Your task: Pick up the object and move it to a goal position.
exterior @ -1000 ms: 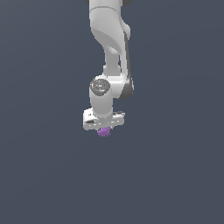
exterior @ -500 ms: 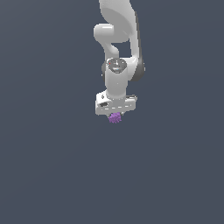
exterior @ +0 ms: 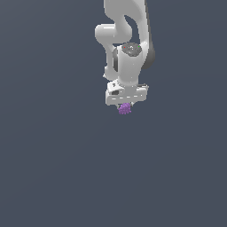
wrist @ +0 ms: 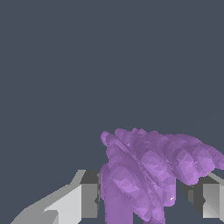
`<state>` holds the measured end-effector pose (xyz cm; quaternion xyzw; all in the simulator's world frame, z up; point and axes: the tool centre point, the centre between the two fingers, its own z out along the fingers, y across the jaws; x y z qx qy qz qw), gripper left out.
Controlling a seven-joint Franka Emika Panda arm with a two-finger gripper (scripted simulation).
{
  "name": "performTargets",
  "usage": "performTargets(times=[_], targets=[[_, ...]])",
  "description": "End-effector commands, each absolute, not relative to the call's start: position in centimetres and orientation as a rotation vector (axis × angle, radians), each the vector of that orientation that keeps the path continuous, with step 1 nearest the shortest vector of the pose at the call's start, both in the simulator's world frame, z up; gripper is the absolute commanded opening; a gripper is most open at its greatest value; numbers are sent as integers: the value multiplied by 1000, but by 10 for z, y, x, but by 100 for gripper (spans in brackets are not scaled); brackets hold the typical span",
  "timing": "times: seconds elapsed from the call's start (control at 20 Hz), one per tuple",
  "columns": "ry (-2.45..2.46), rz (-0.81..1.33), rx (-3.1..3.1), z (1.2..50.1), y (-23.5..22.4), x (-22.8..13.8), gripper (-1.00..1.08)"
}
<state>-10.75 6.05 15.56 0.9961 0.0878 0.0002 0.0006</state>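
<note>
The jaws of the gripper are clamped on the purple spiky object, hanging beneath the white arm.

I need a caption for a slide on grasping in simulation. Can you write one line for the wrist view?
Wrist view: the gripper holds the purple spiky clump between its fingers.

Distant exterior view; close wrist view

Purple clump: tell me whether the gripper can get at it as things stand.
Yes, it seems so. The purple clump already sits between the gripper's two fingers, which look closed against its sides, and nothing else is near it in either view.
</note>
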Motion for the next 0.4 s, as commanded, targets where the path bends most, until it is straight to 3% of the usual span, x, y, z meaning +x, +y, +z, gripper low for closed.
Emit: performTargets(times=[0.0,0.35], targets=[[275,0,3128,161,67,-114,-100],[274,0,3130,167,74,-118,-100]])
